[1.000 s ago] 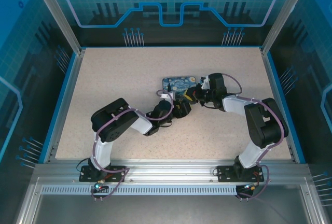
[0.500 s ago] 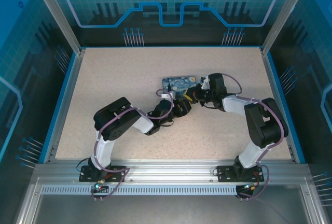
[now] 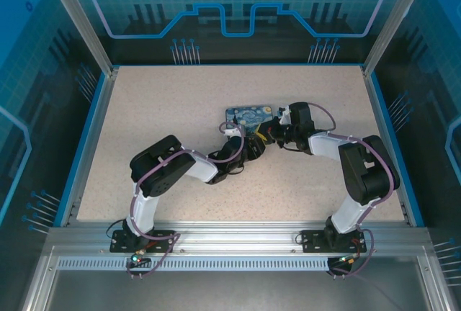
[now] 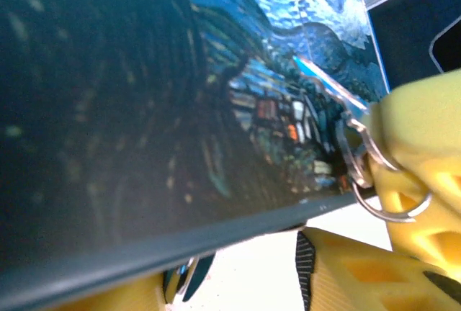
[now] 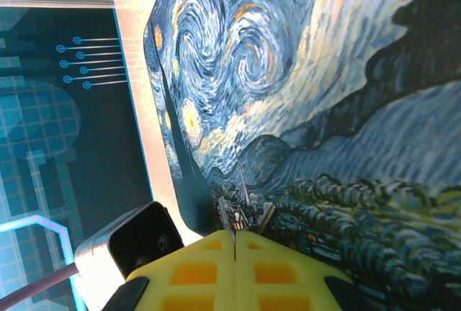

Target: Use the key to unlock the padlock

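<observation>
A flat printed case lies mid-surface (image 3: 158,109), with both arms reaching to it. The right gripper (image 5: 234,242) is clenched on the key (image 4: 325,84) beside the case. Whether the left gripper (image 3: 250,140) grasps the padlock is unclear. If unsteadied, the padlock could slide and misalign the key.

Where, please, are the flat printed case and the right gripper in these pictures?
flat printed case, top external view, on its blue swirl-printed face.
right gripper (image 5: 235,237), right wrist view, on the seam where its two yellow tips meet, shut.
</observation>
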Action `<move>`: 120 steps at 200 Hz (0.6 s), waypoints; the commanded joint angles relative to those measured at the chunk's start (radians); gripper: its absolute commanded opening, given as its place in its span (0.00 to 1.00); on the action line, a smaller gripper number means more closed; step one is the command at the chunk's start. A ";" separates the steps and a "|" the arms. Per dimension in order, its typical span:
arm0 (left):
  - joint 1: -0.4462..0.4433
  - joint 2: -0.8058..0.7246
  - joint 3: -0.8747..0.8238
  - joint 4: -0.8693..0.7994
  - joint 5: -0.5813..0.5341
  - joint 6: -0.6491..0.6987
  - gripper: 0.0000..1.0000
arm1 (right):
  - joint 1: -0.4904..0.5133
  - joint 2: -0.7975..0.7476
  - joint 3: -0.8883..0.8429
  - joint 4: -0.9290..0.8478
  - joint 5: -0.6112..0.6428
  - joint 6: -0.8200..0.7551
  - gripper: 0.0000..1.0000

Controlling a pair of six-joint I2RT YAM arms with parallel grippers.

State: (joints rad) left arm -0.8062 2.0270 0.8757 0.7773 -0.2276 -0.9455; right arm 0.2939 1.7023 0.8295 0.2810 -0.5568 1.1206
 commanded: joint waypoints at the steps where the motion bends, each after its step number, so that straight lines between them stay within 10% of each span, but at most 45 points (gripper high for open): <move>1: 0.003 -0.001 0.011 -0.137 -0.102 -0.011 0.45 | 0.005 0.012 -0.018 -0.001 -0.004 -0.010 0.00; 120: 0.001 0.003 0.026 -0.152 -0.109 -0.003 0.16 | 0.003 0.014 -0.020 0.002 -0.005 -0.009 0.00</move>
State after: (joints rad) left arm -0.8101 2.0274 0.8989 0.6930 -0.3031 -0.9638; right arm 0.2939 1.7023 0.8242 0.2859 -0.5571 1.1206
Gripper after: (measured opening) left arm 0.196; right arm 0.049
